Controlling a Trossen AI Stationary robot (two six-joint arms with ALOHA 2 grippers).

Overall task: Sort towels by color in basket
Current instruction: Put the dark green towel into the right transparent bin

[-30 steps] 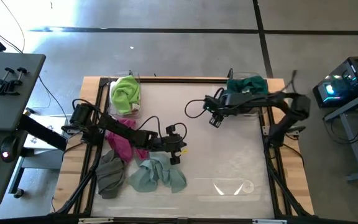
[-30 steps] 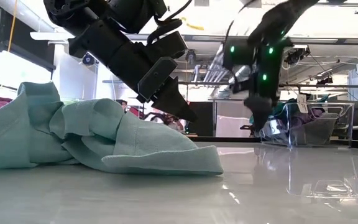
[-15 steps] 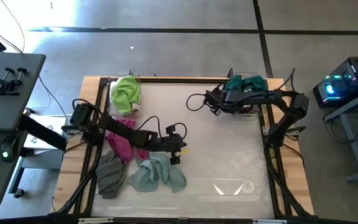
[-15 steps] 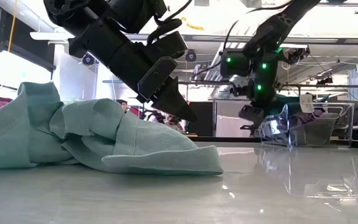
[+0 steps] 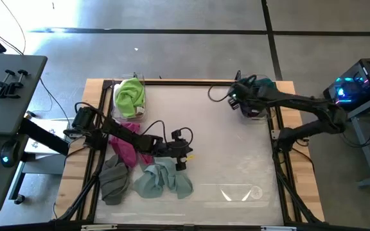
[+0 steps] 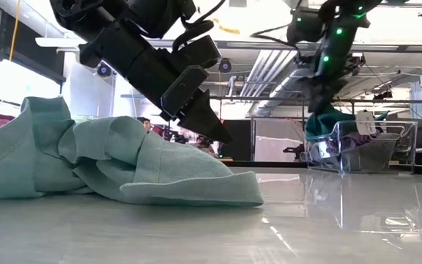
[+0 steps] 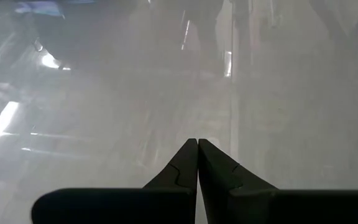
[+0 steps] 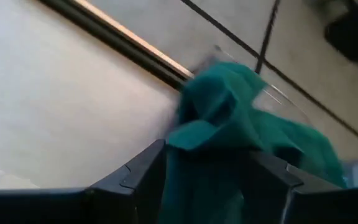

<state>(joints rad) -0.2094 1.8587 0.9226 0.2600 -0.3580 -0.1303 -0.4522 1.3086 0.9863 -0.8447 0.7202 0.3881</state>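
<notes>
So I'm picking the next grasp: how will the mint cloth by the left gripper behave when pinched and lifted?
The crumpled mint cloth lies in soft folds, so it will probably hang limp and trail. It looks thin, likely light. A push from the shut left gripper would probably bunch it rather than slide it.

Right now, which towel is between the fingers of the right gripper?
None; the right gripper is part open above the dark green towel in the clear bin at the far right corner. The other towels lie on the left side.

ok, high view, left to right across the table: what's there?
grey-brown towel → lime green towel → mint towel → left gripper, shut → right gripper → dark green towel
</notes>
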